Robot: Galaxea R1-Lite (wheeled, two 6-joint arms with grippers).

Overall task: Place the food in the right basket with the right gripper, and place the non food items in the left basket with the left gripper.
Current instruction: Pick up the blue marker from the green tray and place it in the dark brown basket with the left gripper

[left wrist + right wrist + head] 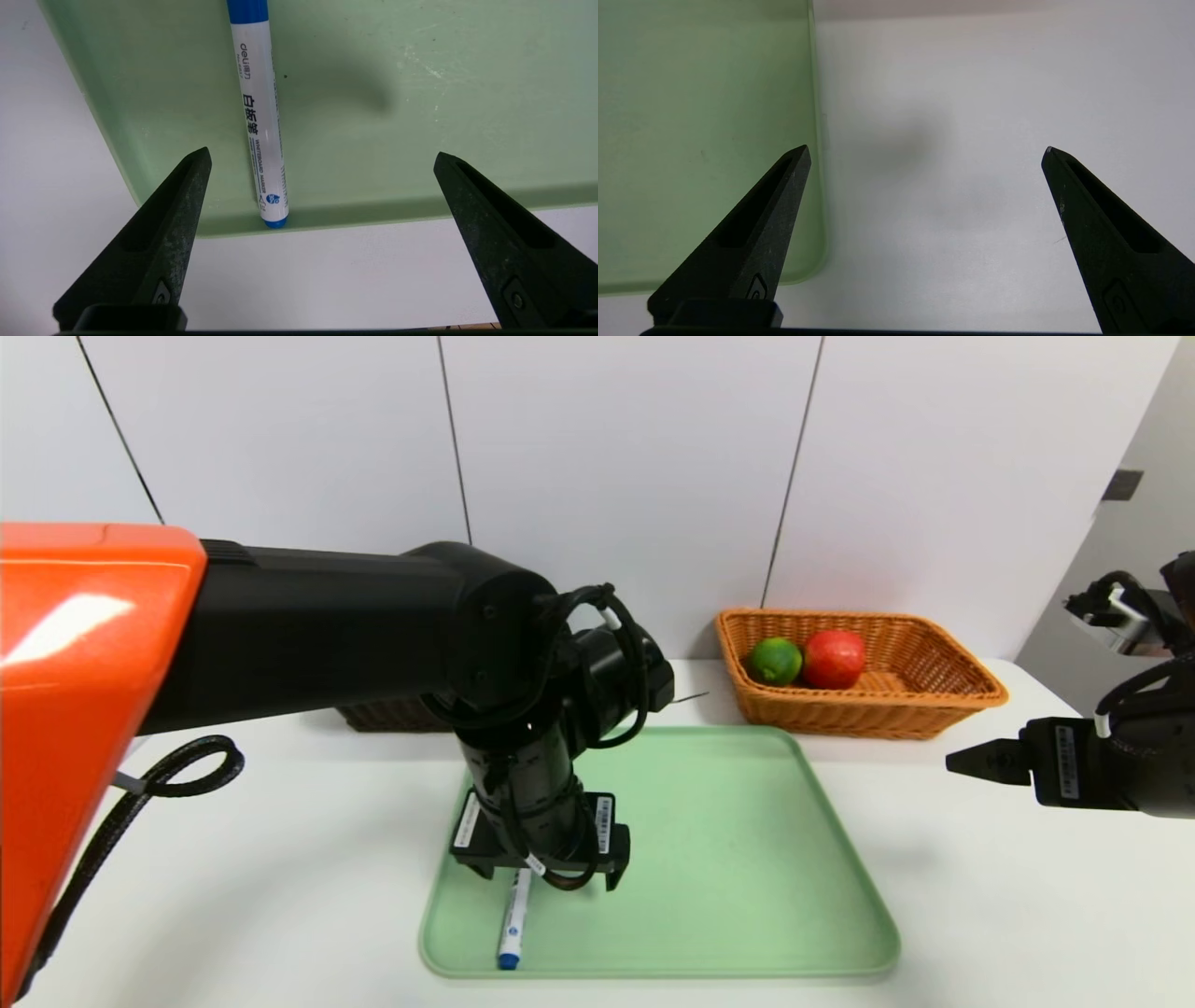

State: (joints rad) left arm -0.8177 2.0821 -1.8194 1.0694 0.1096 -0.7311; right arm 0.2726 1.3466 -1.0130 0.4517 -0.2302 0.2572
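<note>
Two fruits [805, 660] (head view only)

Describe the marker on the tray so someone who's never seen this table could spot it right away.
Start at the pale green tray in the middle of the white table. In its near left corner, under the left gripper with its open fingers, lies the marker, pointing toward the tray's near rim. It is the only thing on the tray: a slim white barrel with blue ends and printed lettering.

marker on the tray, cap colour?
Blue cap on the marker, white barrel with dark print; the other end is blue too. The left wrist view shows it best.
</note>
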